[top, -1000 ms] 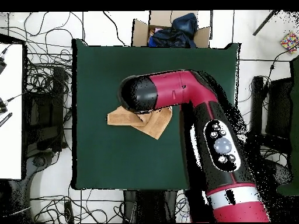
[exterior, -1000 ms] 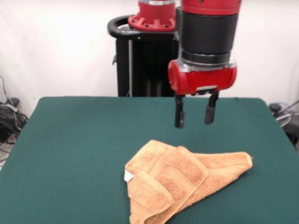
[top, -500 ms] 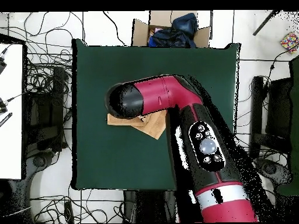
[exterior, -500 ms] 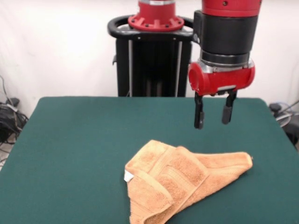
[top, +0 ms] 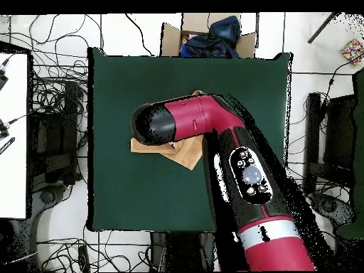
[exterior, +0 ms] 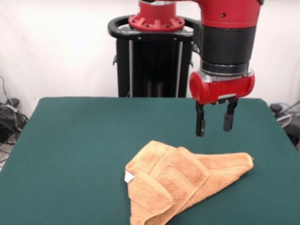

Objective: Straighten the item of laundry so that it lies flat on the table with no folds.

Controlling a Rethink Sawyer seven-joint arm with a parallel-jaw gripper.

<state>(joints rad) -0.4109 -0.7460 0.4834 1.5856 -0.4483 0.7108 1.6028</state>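
The orange-tan towel (exterior: 180, 180) lies crumpled and folded over itself on the green table (exterior: 75, 140), near the front edge right of centre, with a small white tag at its left corner. My gripper (exterior: 214, 123) hangs open and empty above the towel's right half, its fingertips a short way above the cloth. In the overhead view the arm covers most of the towel (top: 186, 151), and the gripper is hidden under the arm.
The black robot pedestal (exterior: 150, 56) stands behind the table's far edge. Cables lie on the floor at the left (exterior: 9, 117). In the overhead view a cardboard box with dark cloth (top: 210, 35) sits beyond the table's top edge.
The gripper moved right over the towel during the first half second, then dropped slightly. It stayed open. The towel has not moved.
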